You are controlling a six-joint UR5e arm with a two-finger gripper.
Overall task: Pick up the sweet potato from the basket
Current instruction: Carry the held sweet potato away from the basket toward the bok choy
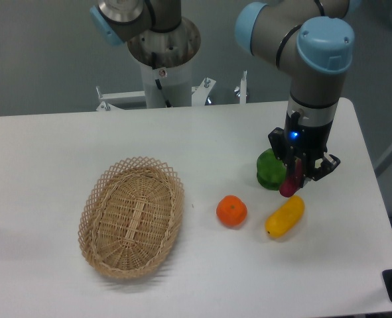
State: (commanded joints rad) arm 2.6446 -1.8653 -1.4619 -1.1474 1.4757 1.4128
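Legible text, labels, brands, numbers, signs: none found.

Surfaces checked:
- Basket [131, 216], near left: plain woven wicker, no tag or marking.
- Arm housings and blue joint caps, far centre and far right: no readable lettering; any print is too small or blurred to make out.
- Gripper [300, 173], right: dark body with a small blue light lit above it; no characters readable.
- Table [63, 146]: bare white surface, no printing.
- Orange fruit [231, 211], yellow vegetable [284, 216], green vegetable [270, 170], sweet potato [290, 183]: no stickers or labels visible.
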